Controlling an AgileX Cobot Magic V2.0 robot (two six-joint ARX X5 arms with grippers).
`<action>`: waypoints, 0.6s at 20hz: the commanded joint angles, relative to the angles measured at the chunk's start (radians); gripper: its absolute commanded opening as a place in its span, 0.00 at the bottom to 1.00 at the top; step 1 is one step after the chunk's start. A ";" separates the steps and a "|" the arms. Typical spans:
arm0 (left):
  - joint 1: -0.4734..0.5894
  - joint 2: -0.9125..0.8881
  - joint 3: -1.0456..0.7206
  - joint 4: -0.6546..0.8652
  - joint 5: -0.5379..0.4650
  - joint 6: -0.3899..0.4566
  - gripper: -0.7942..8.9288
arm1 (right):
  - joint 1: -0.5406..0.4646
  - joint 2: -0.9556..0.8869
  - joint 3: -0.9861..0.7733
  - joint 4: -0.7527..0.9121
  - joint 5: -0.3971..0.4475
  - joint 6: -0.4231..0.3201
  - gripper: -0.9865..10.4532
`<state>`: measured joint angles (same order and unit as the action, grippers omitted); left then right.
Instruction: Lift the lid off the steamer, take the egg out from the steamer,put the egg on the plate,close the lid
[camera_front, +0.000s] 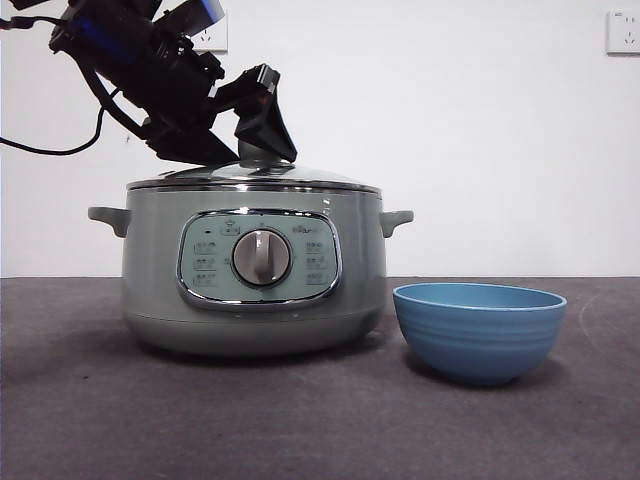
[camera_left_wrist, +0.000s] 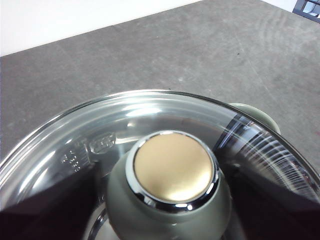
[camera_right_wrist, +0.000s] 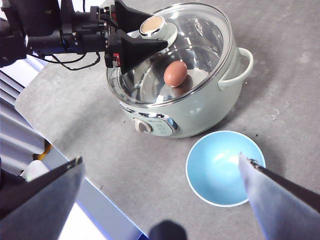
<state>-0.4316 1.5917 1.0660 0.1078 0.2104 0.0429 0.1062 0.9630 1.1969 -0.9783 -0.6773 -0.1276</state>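
The lid (camera_front: 255, 177) sits on the steamer (camera_front: 255, 270), which stands on the grey counter (camera_front: 80, 400). The left gripper (camera_right_wrist: 137, 36) has its black jaws spread to either side of the lid's green knob (camera_left_wrist: 172, 172), not yet clamped on it. Through the glass a brown egg (camera_right_wrist: 175, 73) lies inside the pot. The blue plate (camera_front: 479, 330) stands just beside the steamer, empty. The right gripper (camera_right_wrist: 160, 165) hangs high above the counter, jaws wide apart, holding nothing
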 joint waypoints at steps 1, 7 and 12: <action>-0.006 0.010 0.002 0.000 0.001 0.010 0.22 | 0.002 0.001 0.004 0.006 0.002 -0.001 0.58; -0.006 0.009 0.002 0.012 0.004 0.010 0.13 | 0.002 0.001 0.004 0.005 0.002 -0.001 0.58; -0.006 -0.009 0.002 0.042 0.009 0.008 0.07 | 0.002 0.001 0.004 0.005 0.002 -0.001 0.58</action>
<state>-0.4362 1.5909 1.0683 0.1200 0.2127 0.0593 0.1062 0.9630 1.1969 -0.9779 -0.6773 -0.1280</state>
